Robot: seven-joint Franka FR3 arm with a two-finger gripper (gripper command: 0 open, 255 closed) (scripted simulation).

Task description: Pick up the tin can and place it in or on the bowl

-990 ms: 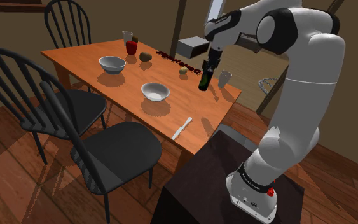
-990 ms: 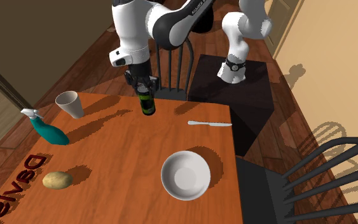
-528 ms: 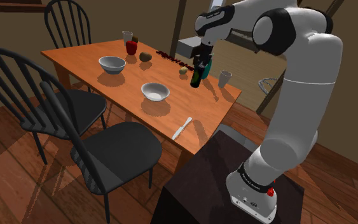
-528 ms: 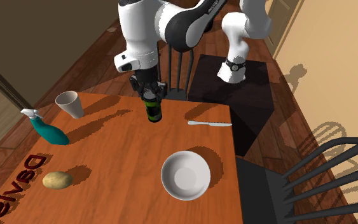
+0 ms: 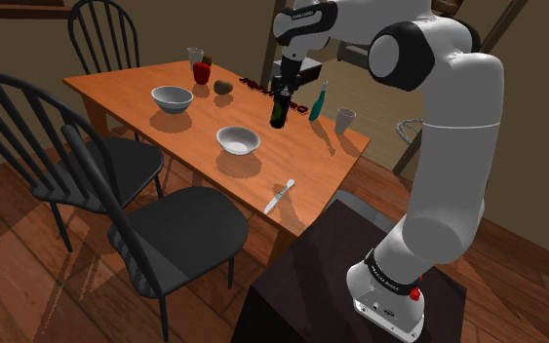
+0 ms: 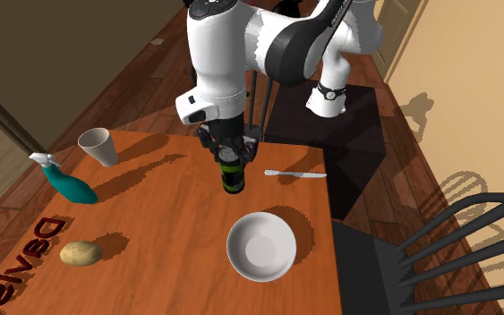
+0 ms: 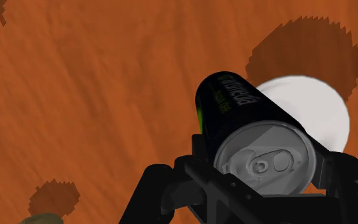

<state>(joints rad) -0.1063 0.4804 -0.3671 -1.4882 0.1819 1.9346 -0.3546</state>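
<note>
Black two-finger gripper (image 6: 230, 161) is clamped on the black tin can with green lettering (image 6: 233, 179), holding it upright above the orange wooden table (image 6: 160, 224). The round white bowl (image 6: 260, 246) sits at the can's 5 o'clock in the second exterior view. My guess is it's carried high to clear the rim.

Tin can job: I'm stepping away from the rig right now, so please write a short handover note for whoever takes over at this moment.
Gripper: shut on the black tin can, held roughly upright above the wooden table.
Bowls: the white bowl nearer the stand sits empty on the table. The can is beside it, not yet over it. A second white bowl stands farther along the table.
Done: can grasped and lifted.
Left: carry the can over the near bowl, lower it in, open the fingers, withdraw.
</note>
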